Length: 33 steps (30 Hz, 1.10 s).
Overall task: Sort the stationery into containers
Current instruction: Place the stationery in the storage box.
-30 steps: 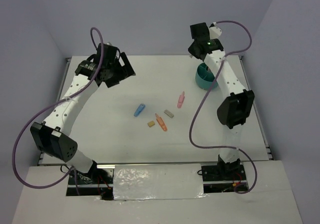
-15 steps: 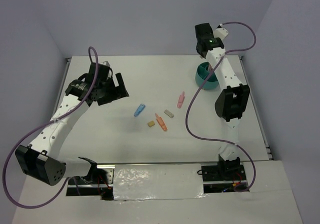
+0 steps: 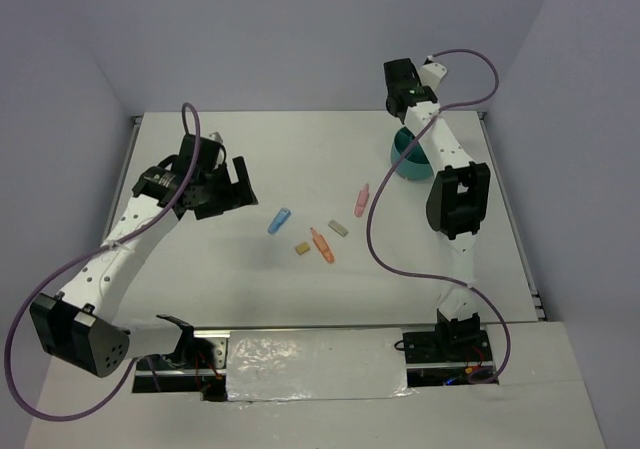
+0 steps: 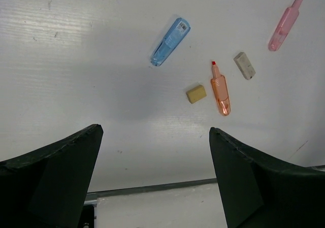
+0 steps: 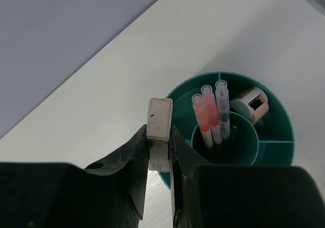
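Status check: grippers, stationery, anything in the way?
Left gripper jaws open, empty. Right gripper shut on white eraser over teal organiser rim. Loose on table: blue piece, orange marker, pink marker, tan block, grey block. Nothing blocking.

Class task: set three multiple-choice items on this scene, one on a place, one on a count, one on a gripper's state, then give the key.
1. Where do the pens stand?
A. the cup's centre well
B. its outer ring
C. outside it

2. How many pieces lie loose on the table?
A. three
B. five
C. eight

3. The right gripper is:
A. open, empty
B. shut on an eraser
C. out of view

Key:
1 A, three pens upright in the middle well.
2 B, blue piece, pink marker, orange marker, tan block, grey block.
3 B, the eraser sits clamped between its jaws.
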Motion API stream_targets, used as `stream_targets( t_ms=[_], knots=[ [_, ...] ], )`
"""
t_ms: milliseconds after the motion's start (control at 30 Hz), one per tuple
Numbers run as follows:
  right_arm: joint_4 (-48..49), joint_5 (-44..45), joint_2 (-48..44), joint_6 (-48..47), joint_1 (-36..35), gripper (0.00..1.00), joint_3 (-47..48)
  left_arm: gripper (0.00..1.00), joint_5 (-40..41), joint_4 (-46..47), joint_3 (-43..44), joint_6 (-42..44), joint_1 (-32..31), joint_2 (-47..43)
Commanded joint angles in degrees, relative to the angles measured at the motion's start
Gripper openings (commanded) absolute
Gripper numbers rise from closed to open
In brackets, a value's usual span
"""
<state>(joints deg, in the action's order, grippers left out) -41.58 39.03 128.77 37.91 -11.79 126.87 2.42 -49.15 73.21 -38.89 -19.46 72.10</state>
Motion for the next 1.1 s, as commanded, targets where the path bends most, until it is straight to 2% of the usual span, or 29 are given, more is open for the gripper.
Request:
stream_targets(
  t_ms=[0,200,600,667,733,800,867,900,967,1067],
  knots=[
    [4.8,2.4,0.3,-2.2,0.4,0.00,-0.9,0.99,-0.5,0.3,-0.7,1.9,0.0,-2.0],
    [8.4,2.4,0.9,-4.6,0.5,0.00,-3.3,0.99,0.0,0.6,-2.5,2.2,0.0,-1.8],
    [7.8,3.2,1.2,-3.0,1.7,0.06,-6.7,0.99,1.4,0.2,-2.5,3.6,0.0,0.1],
    [7.9,3.5,1.0,-3.3,1.7,0.10,-6.9,0.99,1.3,0.3,-3.0,3.7,0.0,0.2],
    [7.9,3.8,1.0,-3.7,1.7,0.28,-7.0,0.99,1.2,0.5,-3.3,3.6,0.0,0.2],
    [8.0,3.6,0.9,-4.2,1.8,0.37,-7.3,0.99,1.3,0.5,-3.4,3.6,0.0,0.1],
    [8.4,3.2,0.5,-4.3,1.9,0.39,-7.7,0.99,1.5,0.5,-3.5,3.6,0.0,0.2],
    [8.4,3.0,0.4,-4.5,1.9,0.45,-7.8,0.99,1.5,0.5,-3.6,3.6,0.0,0.1],
    [9.0,2.4,0.1,-4.8,2.0,0.52,-8.0,0.99,1.4,0.6,-3.8,3.6,0.0,0.0],
    [9.2,1.0,-0.4,-5.2,2.0,0.55,-7.3,0.99,1.1,0.9,-4.0,3.5,0.0,-0.4]
  ],
)
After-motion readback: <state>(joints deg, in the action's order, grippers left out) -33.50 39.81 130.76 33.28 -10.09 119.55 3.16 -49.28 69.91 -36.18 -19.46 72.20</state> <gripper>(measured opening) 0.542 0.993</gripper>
